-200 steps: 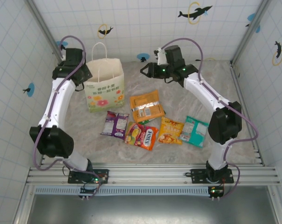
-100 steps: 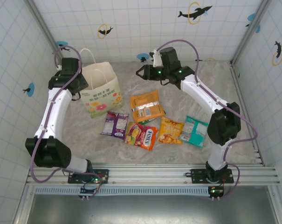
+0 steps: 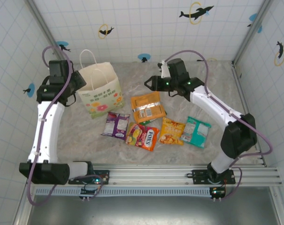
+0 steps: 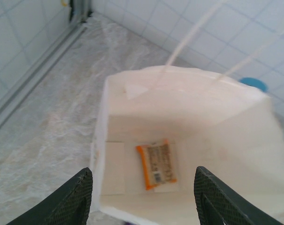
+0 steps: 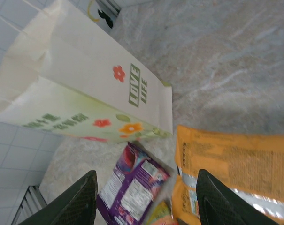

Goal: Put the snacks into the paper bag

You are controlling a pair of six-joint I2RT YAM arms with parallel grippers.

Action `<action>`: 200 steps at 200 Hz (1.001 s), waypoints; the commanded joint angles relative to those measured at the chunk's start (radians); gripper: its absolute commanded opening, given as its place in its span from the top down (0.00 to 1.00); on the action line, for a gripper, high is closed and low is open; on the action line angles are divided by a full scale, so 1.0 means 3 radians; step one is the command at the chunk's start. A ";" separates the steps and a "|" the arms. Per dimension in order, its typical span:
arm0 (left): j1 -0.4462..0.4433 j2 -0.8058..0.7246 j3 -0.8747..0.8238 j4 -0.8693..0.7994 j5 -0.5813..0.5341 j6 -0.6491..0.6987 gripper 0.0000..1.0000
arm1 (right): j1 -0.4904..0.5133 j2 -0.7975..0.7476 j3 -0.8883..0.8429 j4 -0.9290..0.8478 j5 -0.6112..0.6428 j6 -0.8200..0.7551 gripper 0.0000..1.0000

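Within the last second the left jaws had gone from pressed together to spread. The left arm [image 3: 47, 117] had swung out to the left of the paper bag [image 3: 102, 91], which now leaned a little instead of standing square. The jaws hung open and empty above the bag's mouth, and on the bag's floor lay a small tan packet [image 4: 156, 164] with an orange border. By the look of it, one snack was delivered and six remained.

Those six lay flat on the marbled desk [image 3: 203, 89], in front of and to the right of the bag. A purple packet [image 3: 116, 124] was nearest its foot, then a red-yellow FOX'S packet [image 3: 144, 136]. Next came a larger orange packet [image 3: 147, 108] with a silver band, a green one mostly hidden under it, a yellow-orange packet [image 3: 172, 131], and a teal-white packet [image 3: 195, 131] farthest from the bag. The right jaws, spread and holding nothing, hovered right of the bag above the orange packet.

The bag was stiff matte paper with thin loop handles [image 3: 88, 58]. The packets were glossy, crinkled film, thin and probably slippery.
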 commanded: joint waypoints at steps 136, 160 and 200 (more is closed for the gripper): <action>0.0011 -0.1462 -0.2206 0.0513 0.2132 0.0376 0.48 | 0.0630 -0.1284 -0.2221 0.0426 0.0578 0.0779 0.43; 0.0011 -0.1638 -0.2445 0.0525 0.2200 0.0297 0.48 | 0.0729 -0.1357 -0.2488 0.0489 0.0591 0.1032 0.43; 0.0002 -0.1736 -0.2718 0.0545 0.2221 0.0275 0.49 | 0.0910 -0.1495 -0.2912 0.0623 0.0703 0.1373 0.43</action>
